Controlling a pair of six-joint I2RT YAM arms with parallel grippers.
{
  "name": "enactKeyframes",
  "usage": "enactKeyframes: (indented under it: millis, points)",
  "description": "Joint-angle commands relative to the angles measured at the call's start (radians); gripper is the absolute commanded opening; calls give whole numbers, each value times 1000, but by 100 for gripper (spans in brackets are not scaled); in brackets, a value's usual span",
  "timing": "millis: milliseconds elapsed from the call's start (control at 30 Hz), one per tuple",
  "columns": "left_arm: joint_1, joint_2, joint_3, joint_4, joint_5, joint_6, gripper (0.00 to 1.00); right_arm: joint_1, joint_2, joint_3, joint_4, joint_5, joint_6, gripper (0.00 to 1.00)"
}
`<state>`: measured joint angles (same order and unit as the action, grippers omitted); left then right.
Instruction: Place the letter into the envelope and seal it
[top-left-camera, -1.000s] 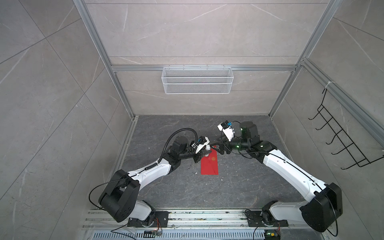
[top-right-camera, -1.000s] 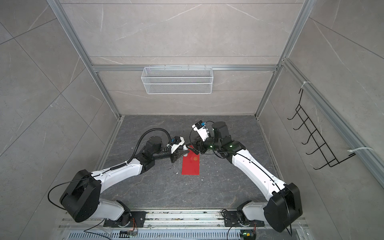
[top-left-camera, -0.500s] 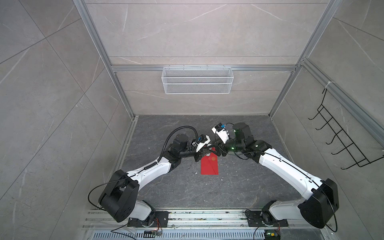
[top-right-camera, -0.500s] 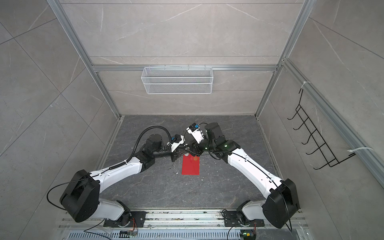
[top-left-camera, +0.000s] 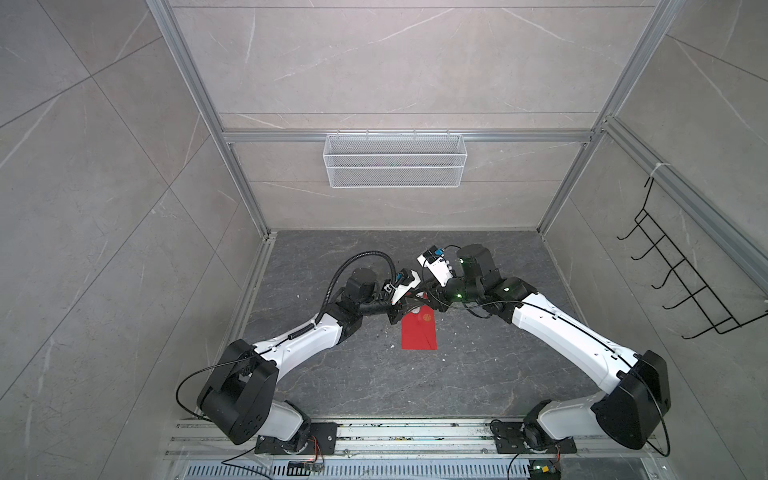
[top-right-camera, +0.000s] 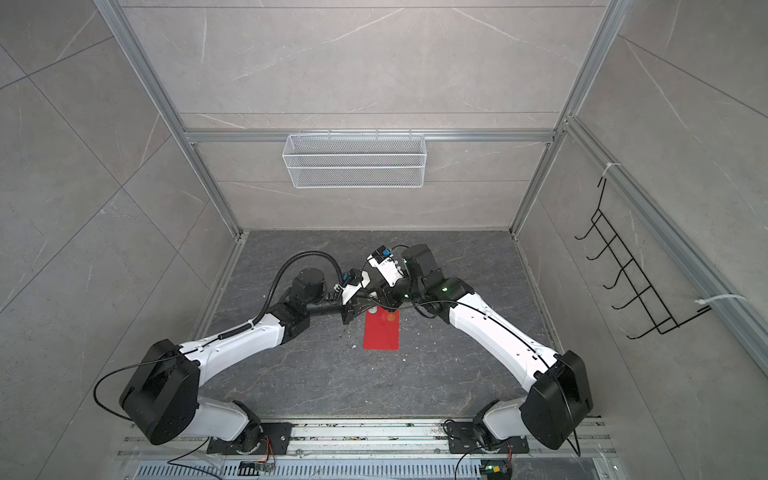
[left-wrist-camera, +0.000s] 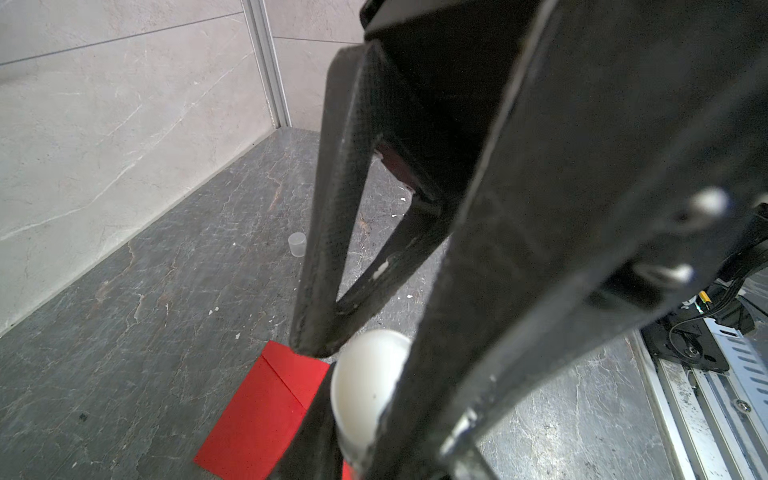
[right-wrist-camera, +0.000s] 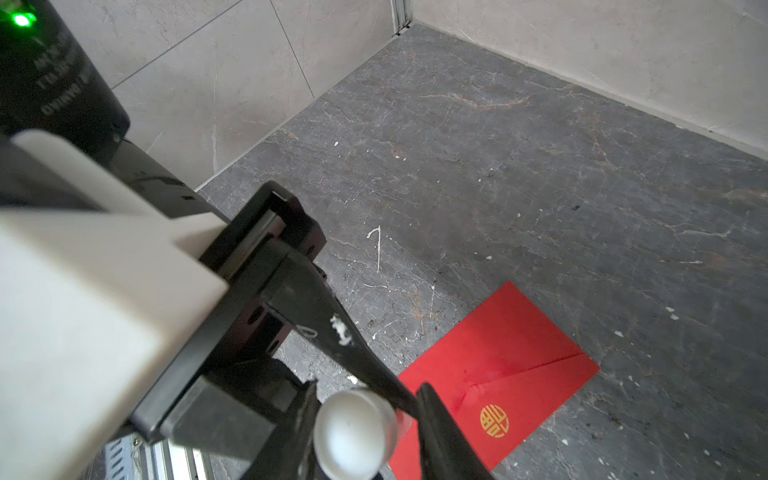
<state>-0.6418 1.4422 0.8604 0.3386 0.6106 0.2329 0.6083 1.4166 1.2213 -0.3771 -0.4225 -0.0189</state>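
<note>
On the left, the left arm (top-left-camera: 299, 345), white and black, stretched from the near rail (top-left-camera: 415, 434) toward the middle of the dark stone floor (top-left-camera: 365, 386). At its end the left gripper (left-wrist-camera: 365, 419), pinched on a white glue-stick tube (left-wrist-camera: 368, 382) and holding it clear of the floor, well above one end of the envelope. In the left wrist view, one dark finger (left-wrist-camera: 478, 332) pressed along the tube's side. Also there, a small translucent cap (left-wrist-camera: 297, 244), upright on the floor, apart from the envelope.

In the middle, the envelope (top-left-camera: 419, 334): bright red, flat on the floor, long side running near to far. Pointed flap folded down onto the body, tip close to a round gold emblem (right-wrist-camera: 494, 422). Far end partly under the two grippers in both top views. High on the far wall, a white wire basket (top-left-camera: 395, 166).

Just right of the tube, the right gripper (right-wrist-camera: 370, 411), set against the left one from the right, with a dark finger (right-wrist-camera: 436, 428) on each side of the tube's round end. Pressing on it or only flanking it: cannot tell. Behind it the right arm (top-left-camera: 573, 340), back to the near rail. On the right wall, a black hook rack (top-left-camera: 685, 291).
</note>
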Motion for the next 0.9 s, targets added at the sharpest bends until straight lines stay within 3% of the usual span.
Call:
enactKeyframes:
  millis: [0,600,867]
  points:
    - [-2,-20,66,42,8,-40,0,19,20,29,-62,16,-11,36]
    - [0,-6,120,16,-35,-154,0,23,58,65,-68,-35,62,1]
    - [4,4,120,29,-51,-180,1,22,51,76,-57,-33,78,0]
